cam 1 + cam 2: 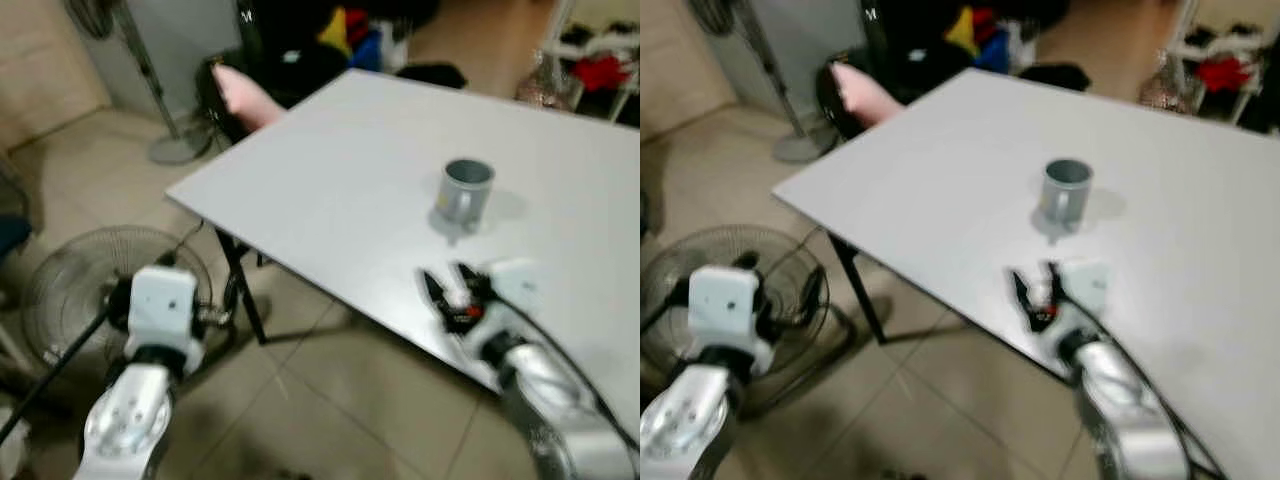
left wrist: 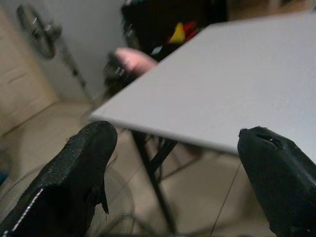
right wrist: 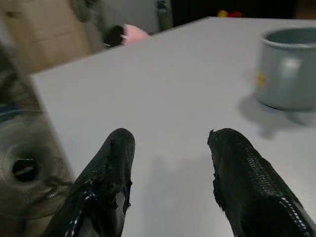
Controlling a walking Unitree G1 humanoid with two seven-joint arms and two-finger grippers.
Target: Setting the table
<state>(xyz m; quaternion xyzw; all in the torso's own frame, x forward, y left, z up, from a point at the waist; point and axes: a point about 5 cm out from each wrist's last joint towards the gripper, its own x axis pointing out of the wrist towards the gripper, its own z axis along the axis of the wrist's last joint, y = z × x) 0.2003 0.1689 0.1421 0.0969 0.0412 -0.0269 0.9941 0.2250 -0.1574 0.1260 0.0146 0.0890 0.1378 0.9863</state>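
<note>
One grey mug (image 1: pixel 465 194) stands upright on the white tabletop (image 1: pixel 330 190), and nothing else is laid yet. Right pincer (image 1: pixel 449 284) hovers near it, parted and empty; left pincer (image 2: pixel 177 182), wide and empty, waits off the edge.

Grey mug (image 1: pixel 465 194), upright, on white table (image 1: pixel 330 190)
</note>
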